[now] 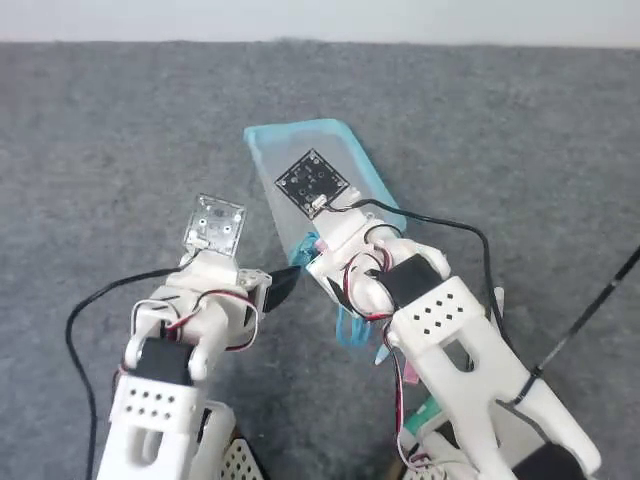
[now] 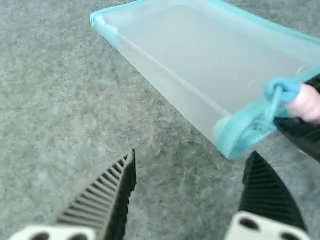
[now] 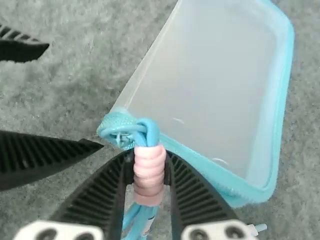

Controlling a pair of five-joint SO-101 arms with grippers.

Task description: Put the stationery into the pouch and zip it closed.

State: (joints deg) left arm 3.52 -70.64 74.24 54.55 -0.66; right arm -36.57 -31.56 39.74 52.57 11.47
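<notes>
Grey, carpet-like cloth covers the bench, with a pale strip of wall along the top of the high view. The pouch [image 1: 300, 140] lies flat in the upper middle of that frame, set on a slant. It is frosted with turquoise trim, and I can tell through its wall that the stationery isn't inside.

At its near corner, the pink zip pull [image 3: 147, 172] is pinched between the jaws of the right tool [image 3: 147, 160], which are closed tight on it. The left tool [image 2: 191, 157] hangs just beside that same corner, spread wide and holding nothing.

I judge this to be the unzipping step. Next I'd want the left tool to pin the trim by the corner, so the pouch can't slide while the right draws the pull along the zip. I can make out no writing on the pouch.
</notes>
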